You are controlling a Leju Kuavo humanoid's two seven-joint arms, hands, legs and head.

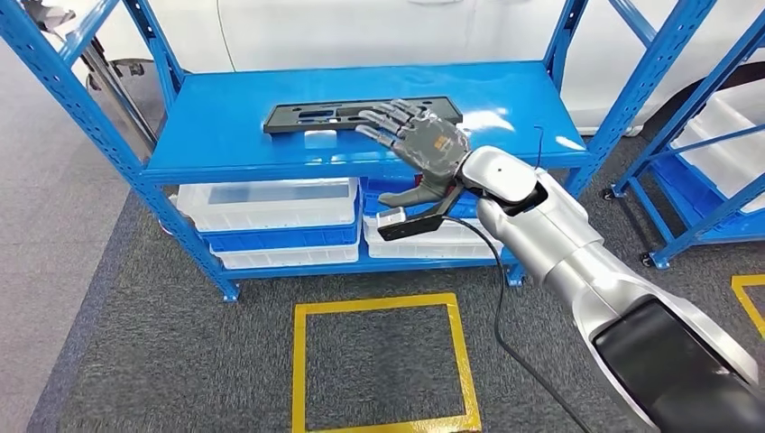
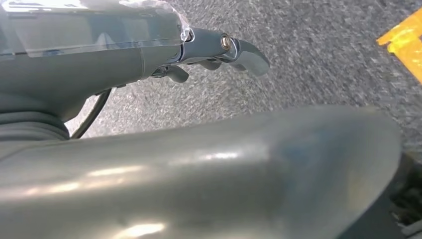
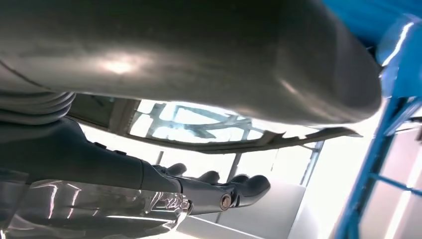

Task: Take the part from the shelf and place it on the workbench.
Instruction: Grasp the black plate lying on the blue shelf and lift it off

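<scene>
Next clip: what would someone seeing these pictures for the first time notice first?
The right hand, fingers spread, reaches over the front edge of the bright blue shelf, at the right end of the flat black part lying on its top deck. Below that deck sit white and blue bins, and a yellow taped square marks the grey carpet in front. The left hand hangs above the carpet, holding nothing.

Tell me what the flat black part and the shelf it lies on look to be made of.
Black part: likely moulded plastic, matte, with cut-out slots and little glare. Shelf: apparently painted metal, glossy blue, with bright reflections on its top and punched holes in the uprights.
</scene>
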